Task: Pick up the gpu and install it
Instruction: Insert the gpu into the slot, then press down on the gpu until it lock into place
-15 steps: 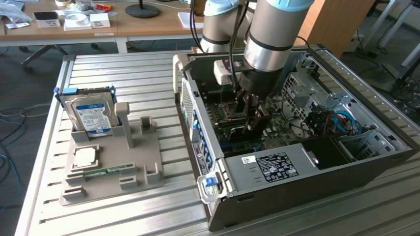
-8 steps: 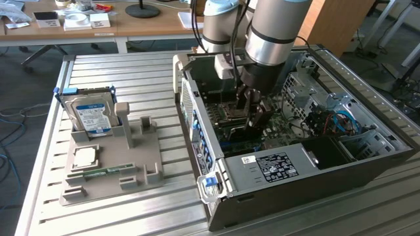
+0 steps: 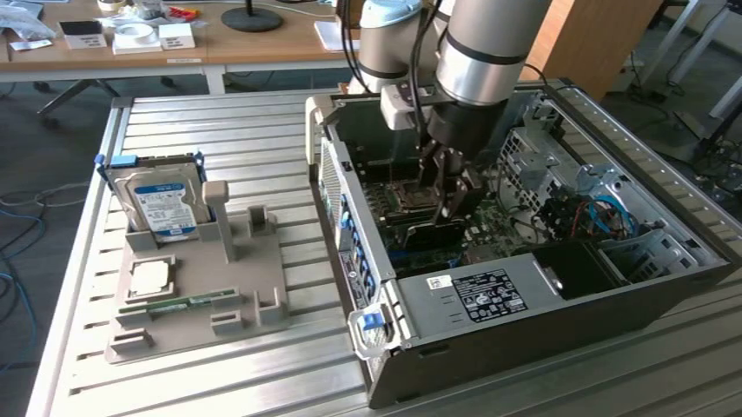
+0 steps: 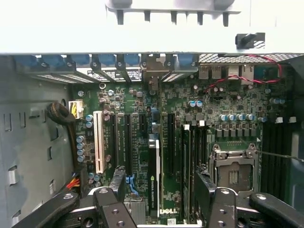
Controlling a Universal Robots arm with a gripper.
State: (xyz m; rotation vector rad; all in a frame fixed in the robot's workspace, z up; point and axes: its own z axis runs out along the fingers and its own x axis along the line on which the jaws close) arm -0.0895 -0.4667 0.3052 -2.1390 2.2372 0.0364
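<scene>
My gripper [image 3: 447, 201] hangs inside the open computer case [image 3: 649, 287], just above the motherboard [image 4: 237, 102]. The gpu [image 4: 153, 175] is a thin dark card with a pale edge. It stands edge-on in a motherboard slot, midway between my fingers [image 4: 205, 190]. The gripper [image 4: 159, 176] is open: both fingers stand well clear of the card on either side and neither touches it. In the exterior view the gpu [image 3: 432, 236] shows as a dark strip just under the fingertips.
The empty CPU socket [image 4: 235, 173] and black slots lie beside the card, with a white slot [image 4: 99, 142] on its other side. On the exterior view's left, a grey fixture [image 3: 261, 261] holds a hard drive [image 3: 162, 204], a CPU [image 3: 151, 278] and a green memory stick [image 3: 180, 304].
</scene>
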